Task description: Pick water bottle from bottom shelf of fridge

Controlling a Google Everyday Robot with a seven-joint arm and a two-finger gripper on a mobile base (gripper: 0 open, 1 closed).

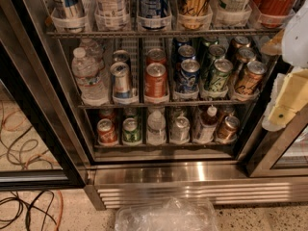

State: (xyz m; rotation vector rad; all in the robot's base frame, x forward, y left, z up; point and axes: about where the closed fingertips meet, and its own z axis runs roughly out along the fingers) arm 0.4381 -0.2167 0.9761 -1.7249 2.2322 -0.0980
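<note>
The fridge (192, 173) stands open in front of me, its wire racks full of drinks. On the bottom shelf (163, 147), near the middle, the water bottle (156, 125) stands upright: small, clear, with a white cap. It has a green can (131, 130) on its left and a silver can (181, 128) on its right. My gripper (284, 105), white and pale yellow, hangs at the right edge of the view, level with the middle rack. It is well to the right of the water bottle, higher up, and not touching it.
A bottle with a white cap (208, 124) stands two lanes right of the water bottle. A larger clear bottle (89, 76) is on the middle rack at left. The black door frame (43, 119) flanks the left side. Cables (24, 143) and clear plastic (166, 215) lie on the floor.
</note>
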